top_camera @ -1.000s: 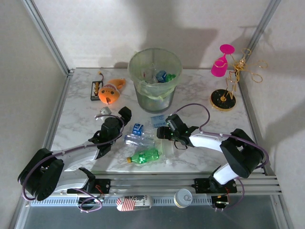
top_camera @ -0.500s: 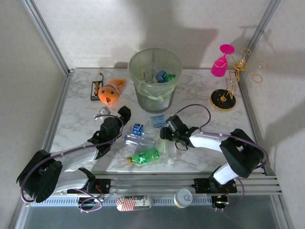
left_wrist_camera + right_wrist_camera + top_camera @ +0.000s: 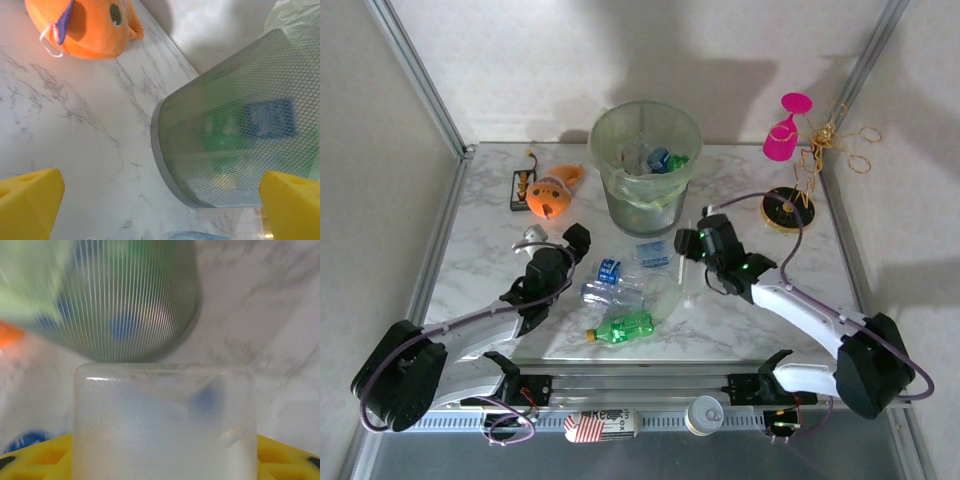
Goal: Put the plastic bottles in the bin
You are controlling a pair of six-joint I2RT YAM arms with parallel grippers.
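Just in front of the bin (image 3: 642,205), our right gripper (image 3: 165,462) clamps a clear plastic bottle (image 3: 165,420); our left gripper (image 3: 160,205) gapes wide and empty beside it.

Bin (image 3: 645,175) standing far centre, blocking straight reach; loose bottles (image 3: 618,294) cluttering near centre; orange plush (image 3: 552,192) crowding far left; table marble (image 3: 470,262) lying open along left side.

One bin (image 3: 642,212), one plush toy (image 3: 552,190), one goblet (image 3: 783,135), one loose green bottle (image 3: 625,326)
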